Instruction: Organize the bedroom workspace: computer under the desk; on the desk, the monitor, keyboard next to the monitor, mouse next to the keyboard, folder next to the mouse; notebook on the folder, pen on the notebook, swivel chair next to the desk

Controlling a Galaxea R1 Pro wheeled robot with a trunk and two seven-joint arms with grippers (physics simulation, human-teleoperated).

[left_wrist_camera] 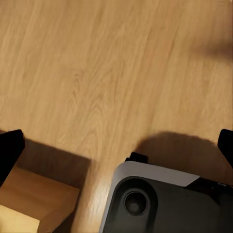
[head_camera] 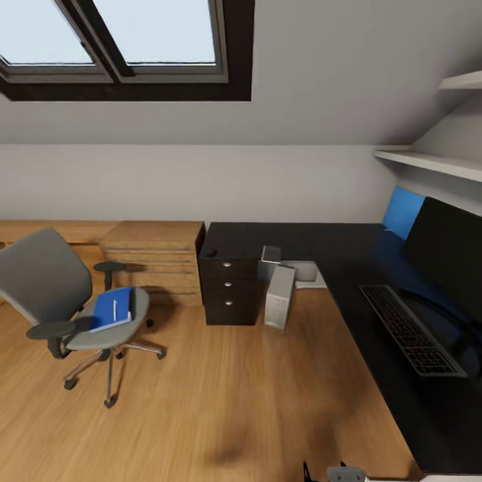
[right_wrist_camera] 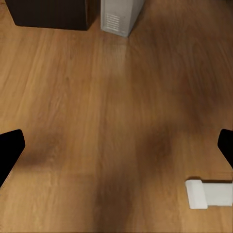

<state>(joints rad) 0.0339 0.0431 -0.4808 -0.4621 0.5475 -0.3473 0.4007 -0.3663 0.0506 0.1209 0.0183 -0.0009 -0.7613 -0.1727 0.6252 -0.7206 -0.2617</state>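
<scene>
On chair [head_camera: 50, 284], blue folder [head_camera: 110, 308], unlabelled

1. The left gripper [left_wrist_camera: 116, 145] has flat matte black fingertips [left_wrist_camera: 9, 150], one either side.
2. Below that claw sits the robot base [left_wrist_camera: 160, 199]: a pale grey rounded panel over dark grey, with a round recessed socket.
3. The right gripper [right_wrist_camera: 116, 148] has matching black fingertips [right_wrist_camera: 8, 153].

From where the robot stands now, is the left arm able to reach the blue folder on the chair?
Probably not: the folder lies on the swivel chair seat, across open wood floor.
</scene>
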